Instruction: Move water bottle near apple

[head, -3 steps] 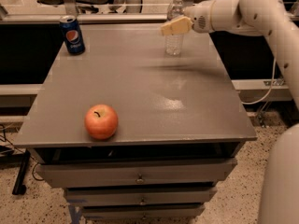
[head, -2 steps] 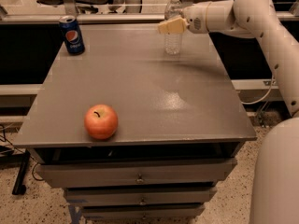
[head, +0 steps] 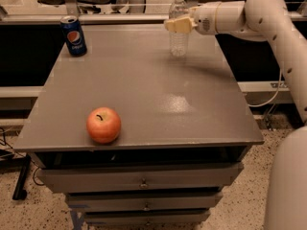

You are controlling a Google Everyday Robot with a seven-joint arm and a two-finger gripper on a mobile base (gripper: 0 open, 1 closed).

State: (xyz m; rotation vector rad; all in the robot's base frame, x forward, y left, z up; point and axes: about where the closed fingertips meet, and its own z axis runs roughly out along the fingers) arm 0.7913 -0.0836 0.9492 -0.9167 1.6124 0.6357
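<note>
Camera view: bottle (head: 178,44) upright at far right of table (head: 158,80), long axis vertical; apple (head: 103,124) well apart, toward near left corner. Gripper (head: 180,25) level with bottle's shoulder, entering sideways from the right, seemingly clenched around it, though contact hard to confirm. Calls for a diagonal carry toward apple, away from can (head: 73,35).

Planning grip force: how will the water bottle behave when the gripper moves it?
Likely tippy: the water bottle is tall and narrow, and the gripper sits at its upper part. Its clear ribbed plastic probably flexes under squeeze.
</note>
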